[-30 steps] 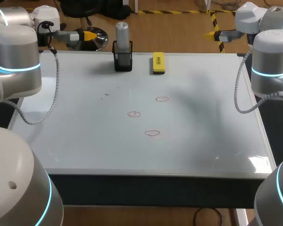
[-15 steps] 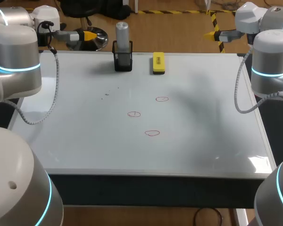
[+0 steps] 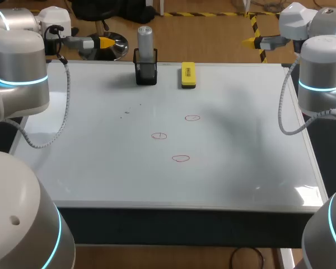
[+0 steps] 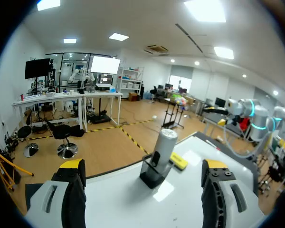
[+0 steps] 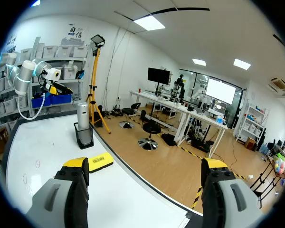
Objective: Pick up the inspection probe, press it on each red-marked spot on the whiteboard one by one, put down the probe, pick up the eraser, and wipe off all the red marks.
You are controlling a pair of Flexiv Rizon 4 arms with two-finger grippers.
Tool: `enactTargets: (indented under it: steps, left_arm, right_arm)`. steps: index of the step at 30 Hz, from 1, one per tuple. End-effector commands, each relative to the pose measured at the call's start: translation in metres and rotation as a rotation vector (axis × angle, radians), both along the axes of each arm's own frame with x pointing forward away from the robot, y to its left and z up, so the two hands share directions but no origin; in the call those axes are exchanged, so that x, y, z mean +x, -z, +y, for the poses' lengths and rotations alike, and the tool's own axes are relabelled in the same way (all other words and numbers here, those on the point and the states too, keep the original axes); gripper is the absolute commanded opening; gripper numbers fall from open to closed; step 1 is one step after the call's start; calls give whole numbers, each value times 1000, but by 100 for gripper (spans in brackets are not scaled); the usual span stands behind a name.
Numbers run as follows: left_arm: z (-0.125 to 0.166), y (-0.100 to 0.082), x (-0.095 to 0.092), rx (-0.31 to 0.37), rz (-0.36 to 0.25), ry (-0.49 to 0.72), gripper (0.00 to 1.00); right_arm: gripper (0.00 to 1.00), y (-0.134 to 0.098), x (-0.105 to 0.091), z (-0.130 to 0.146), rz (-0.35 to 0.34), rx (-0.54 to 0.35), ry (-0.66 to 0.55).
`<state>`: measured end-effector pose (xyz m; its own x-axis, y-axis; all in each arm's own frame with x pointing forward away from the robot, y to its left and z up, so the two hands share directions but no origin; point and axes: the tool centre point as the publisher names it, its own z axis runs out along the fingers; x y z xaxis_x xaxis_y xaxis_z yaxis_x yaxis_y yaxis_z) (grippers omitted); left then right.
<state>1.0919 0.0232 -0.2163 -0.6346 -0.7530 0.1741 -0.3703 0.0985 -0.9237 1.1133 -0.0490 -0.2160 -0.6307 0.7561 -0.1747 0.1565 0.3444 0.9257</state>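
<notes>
The grey cylindrical probe (image 3: 145, 40) stands upright in a black holder (image 3: 146, 72) at the whiteboard's far edge; the left wrist view has the probe (image 4: 164, 145) ahead of my open left gripper (image 4: 143, 176). A yellow eraser (image 3: 188, 74) lies just right of the holder, and it shows again as the eraser (image 5: 98, 163) ahead of my open right gripper (image 5: 146, 175), with the probe (image 5: 82, 116) beyond. Three red ovals (image 3: 181, 158) mark the whiteboard (image 3: 101, 168) near its middle. My left gripper (image 3: 105, 42) hovers at the far left corner, my right gripper (image 3: 252, 41) at the far right.
A few small dark specks (image 3: 127, 112) dot the board left of the red ovals. Grey cables (image 3: 64, 106) hang from both wrists over the board's left and right edges. Wide bare board lies at the front.
</notes>
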Motion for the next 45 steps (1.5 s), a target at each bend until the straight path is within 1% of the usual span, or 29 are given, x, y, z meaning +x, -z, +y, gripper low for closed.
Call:
enactTargets:
  steps: [1, 31, 34, 37, 41, 43, 44, 45]
  left_arm:
    - [0, 0, 0, -1, 0, -1, 100]
    - [0, 0, 0, -1, 0, -1, 100]
    - [-6, 0, -1, -13, -14, 38, 100]
    - [-12, -1, -1, -21, -49, 115, 100]
    - [-18, 2, 0, -58, -93, 241, 100]
    - [-24, 5, 1, -51, -99, 289, 100]
    - [-28, 7, 1, -62, -113, 332, 100]
    - [-32, 8, 1, -70, -109, 350, 100]
  right_arm:
    - [100, 0, 0, 0, 1, -1, -1]
    - [100, 0, 0, 0, 1, -1, -1]
    - [100, 0, 0, 0, 1, -1, -1]
    - [100, 0, 0, 0, 1, -1, -1]
    - [100, 0, 0, 0, 1, -1, -1]
    - [100, 0, 0, 0, 1, -1, -1]
    - [100, 0, 0, 0, 1, -1, -1]
    - [100, 0, 0, 0, 1, -1, -1]
